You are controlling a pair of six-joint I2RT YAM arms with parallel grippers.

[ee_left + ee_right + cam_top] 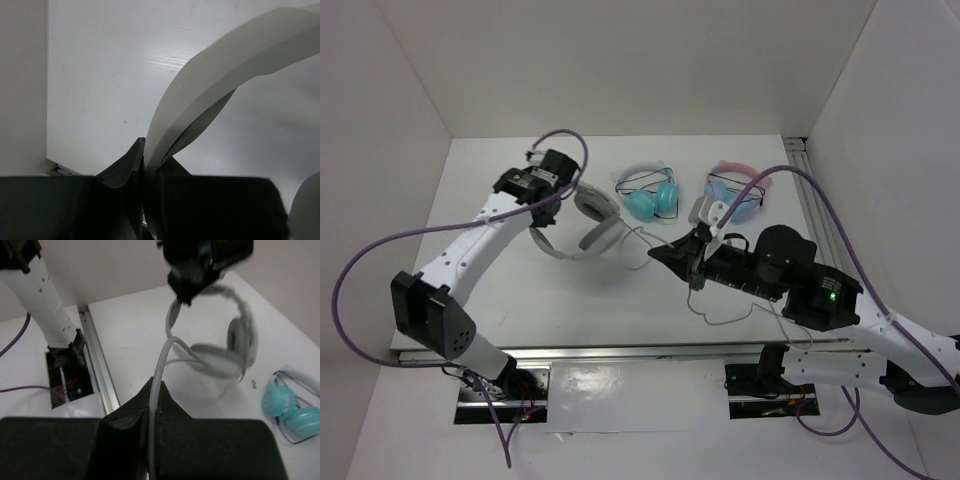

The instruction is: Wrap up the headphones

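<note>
Left end effector (554,203) clamped on headband of headphones (595,218), back-left of desk (570,300). Cups hang below grip; contact with desk not resolvable. Right end effector (154,396) pinching thin grey cable (161,357) between fingertips. Cable runs from pinch toward headphones. Slack loop lies on desk near my right arm. Teal pair (650,197) and pink-banded pair (735,190) lie behind, apart from both arms.

Large light-grey and white over-ear headphones (600,235) stand upright left of centre, wide headband (200,90) uppermost, ear cups lowest. Their thin grey cable (159,365) runs off rightward.
</note>
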